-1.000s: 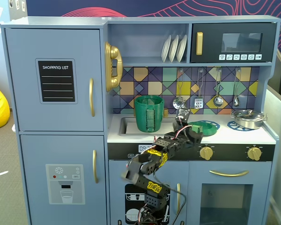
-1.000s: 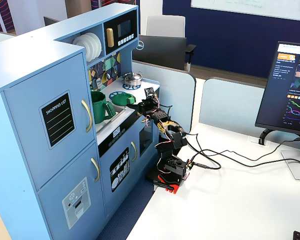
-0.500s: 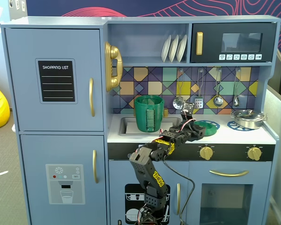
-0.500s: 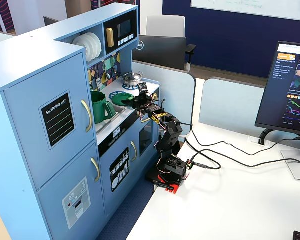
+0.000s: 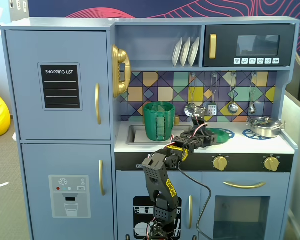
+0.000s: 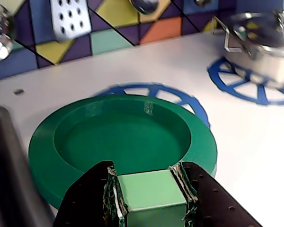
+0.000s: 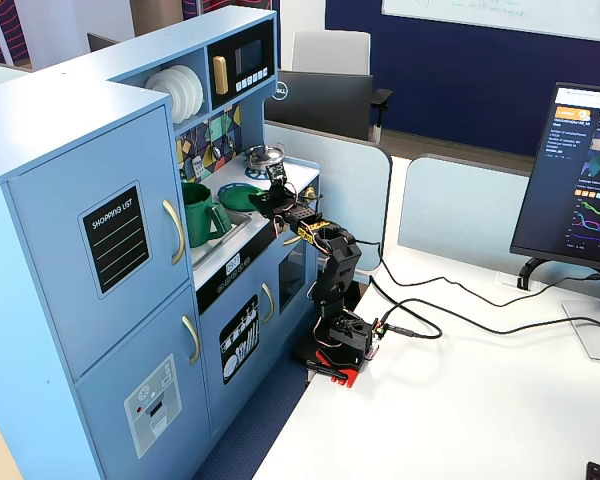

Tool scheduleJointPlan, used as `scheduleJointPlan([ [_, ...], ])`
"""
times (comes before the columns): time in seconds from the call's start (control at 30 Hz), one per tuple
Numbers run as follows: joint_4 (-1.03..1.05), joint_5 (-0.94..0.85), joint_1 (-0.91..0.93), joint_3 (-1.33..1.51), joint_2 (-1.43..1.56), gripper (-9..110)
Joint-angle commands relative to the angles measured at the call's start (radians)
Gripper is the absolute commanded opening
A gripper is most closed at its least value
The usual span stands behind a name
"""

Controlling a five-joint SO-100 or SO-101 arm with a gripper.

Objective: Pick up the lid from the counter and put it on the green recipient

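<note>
The lid (image 6: 128, 139) is a dark-green disc lying over a blue burner ring (image 6: 180, 97) on the white counter. My gripper (image 6: 146, 174) is shut on the lid's light-green knob (image 6: 151, 194), one black finger (image 6: 92, 194) pressed to each side. I cannot tell whether the lid is off the counter. In a fixed view the lid (image 5: 222, 135) sits right of the gripper (image 5: 204, 136). The green recipient (image 5: 159, 120) stands upright in the sink, to the left of the gripper, open at the top. It also shows in the other fixed view (image 7: 196, 214), as does the lid (image 7: 240, 196).
A silver pot (image 5: 264, 126) stands on the right burner ring (image 6: 255, 87). Utensils (image 5: 232, 95) hang on the tiled back wall. The sink edge (image 6: 4, 161) is dark at the left of the wrist view. Brass knobs (image 5: 220, 162) line the counter front.
</note>
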Motion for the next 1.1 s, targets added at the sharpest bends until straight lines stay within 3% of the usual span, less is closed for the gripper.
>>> scheduleJointPlan([
  [0.0, 0.034, 0.006, -0.020, -0.175, 0.025, 0],
  [0.4, 0.453, 0.015, -0.152, -0.588, 0.133, 0],
  [0.73, 0.601, -0.034, -0.364, -0.798, 0.130, 0],
  [1.07, 0.603, -0.067, -0.497, -0.707, 0.150, 0],
])
